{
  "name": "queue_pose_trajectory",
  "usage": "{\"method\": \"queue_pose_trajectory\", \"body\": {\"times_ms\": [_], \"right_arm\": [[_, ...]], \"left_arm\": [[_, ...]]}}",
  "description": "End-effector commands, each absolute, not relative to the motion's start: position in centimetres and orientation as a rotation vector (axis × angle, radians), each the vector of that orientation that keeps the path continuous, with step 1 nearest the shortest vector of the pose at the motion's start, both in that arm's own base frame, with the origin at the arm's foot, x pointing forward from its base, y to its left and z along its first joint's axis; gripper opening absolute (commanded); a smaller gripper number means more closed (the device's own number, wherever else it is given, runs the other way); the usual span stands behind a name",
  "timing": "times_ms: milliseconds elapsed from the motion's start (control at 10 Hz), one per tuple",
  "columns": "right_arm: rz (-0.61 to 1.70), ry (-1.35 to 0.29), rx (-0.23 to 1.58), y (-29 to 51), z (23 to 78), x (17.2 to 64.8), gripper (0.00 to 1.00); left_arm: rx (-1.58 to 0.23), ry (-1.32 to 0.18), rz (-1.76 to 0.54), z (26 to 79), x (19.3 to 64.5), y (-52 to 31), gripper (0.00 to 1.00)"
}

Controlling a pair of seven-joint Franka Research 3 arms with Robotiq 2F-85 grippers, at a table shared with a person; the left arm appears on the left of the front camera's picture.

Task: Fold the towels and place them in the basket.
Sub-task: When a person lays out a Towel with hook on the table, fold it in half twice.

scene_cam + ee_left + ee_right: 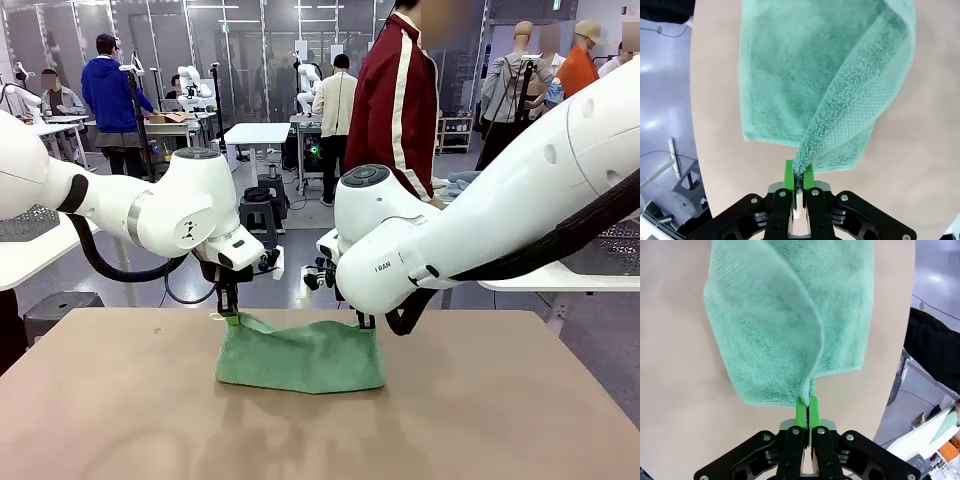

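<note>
A mint green towel [300, 358] hangs folded over itself at the far middle of the brown table [120, 420], its lower part resting on the tabletop. My left gripper [231, 316] is shut on the towel's far left corner, and its green pads [789, 175] pinch the cloth [830, 90] in the left wrist view. My right gripper [365, 324] is shut on the far right corner; its pads [800, 410] clamp the towel's edge [790, 315] in the right wrist view. Both corners are lifted a little above the table. The basket is out of view.
A person in a dark red jacket [400, 100] stands at the far side of the table, behind my right arm. White tables [255, 133] and other people fill the room beyond. The near half of the tabletop is bare.
</note>
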State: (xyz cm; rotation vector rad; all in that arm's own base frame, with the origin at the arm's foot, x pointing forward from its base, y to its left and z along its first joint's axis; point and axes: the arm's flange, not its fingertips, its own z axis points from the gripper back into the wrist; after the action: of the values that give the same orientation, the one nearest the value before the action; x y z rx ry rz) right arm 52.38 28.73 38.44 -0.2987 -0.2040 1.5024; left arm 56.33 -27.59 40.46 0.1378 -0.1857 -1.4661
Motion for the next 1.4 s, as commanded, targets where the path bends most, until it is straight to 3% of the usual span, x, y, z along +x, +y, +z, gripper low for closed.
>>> {"method": "queue_pose_trajectory", "body": {"times_ms": [0, 600, 1300], "right_arm": [[1.515, -0.196, -0.328, 28.5, 38.4, 53.2, 0.02], [1.508, -0.205, -0.310, 28.6, 38.4, 52.9, 0.02], [1.530, -0.245, -0.237, 29.1, 34.3, 58.7, 0.02]], "left_arm": [[0.169, -0.163, -1.448, 40.3, 56.9, -27.8, 0.08], [0.146, -0.184, -1.463, 40.3, 56.7, -27.6, 0.08], [0.105, -0.120, -1.418, 35.4, 62.0, -28.8, 0.08]]}}
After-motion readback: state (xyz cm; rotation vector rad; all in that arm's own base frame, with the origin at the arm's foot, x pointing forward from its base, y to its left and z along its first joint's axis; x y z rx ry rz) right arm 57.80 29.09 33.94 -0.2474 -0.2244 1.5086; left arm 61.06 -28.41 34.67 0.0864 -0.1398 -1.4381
